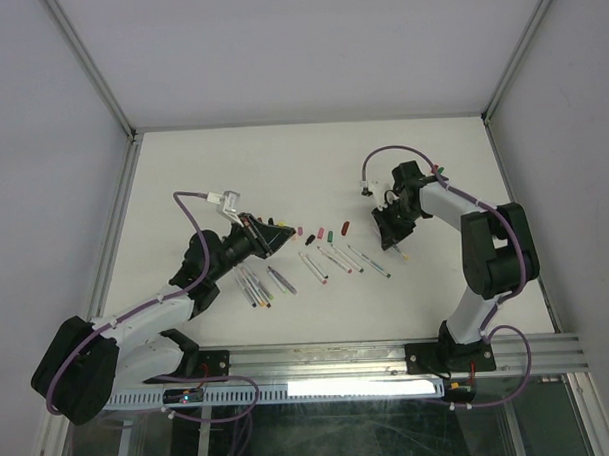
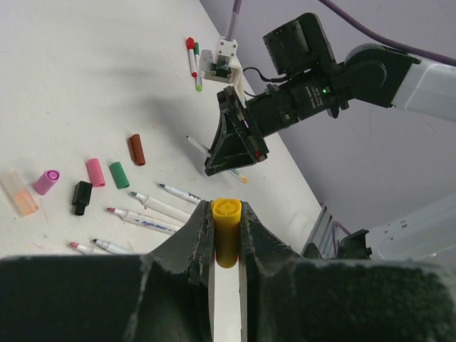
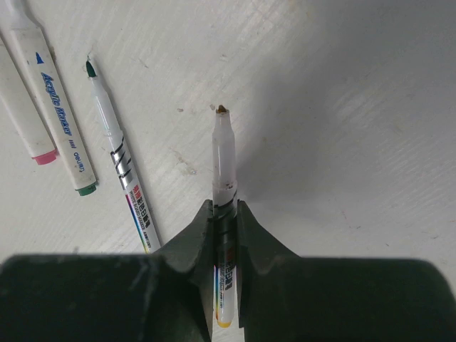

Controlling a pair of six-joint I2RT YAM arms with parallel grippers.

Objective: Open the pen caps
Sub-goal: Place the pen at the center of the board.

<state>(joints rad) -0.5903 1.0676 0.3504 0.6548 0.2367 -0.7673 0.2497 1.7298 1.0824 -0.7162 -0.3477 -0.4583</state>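
Observation:
In the left wrist view my left gripper [image 2: 226,211] is shut on a stubby yellow pen cap [image 2: 226,239], held above the table. Loose pen caps lie on the table: dark red [image 2: 137,149], pink [image 2: 95,172], green [image 2: 119,174], black [image 2: 81,197], magenta [image 2: 47,182] and orange [image 2: 19,192]. My right gripper [image 3: 225,208] is shut on an uncapped white pen barrel [image 3: 225,153], lying flat along the table. From above, the left gripper [image 1: 277,237] and right gripper [image 1: 393,237] flank the row of caps [image 1: 330,234].
Uncapped pens lie beside the held barrel [image 3: 117,153] and in the middle of the table [image 1: 336,259]. More pens lie by my left arm [image 1: 255,288]. Two pens with red and green caps [image 2: 194,60] lie farther off. White walls close in the table.

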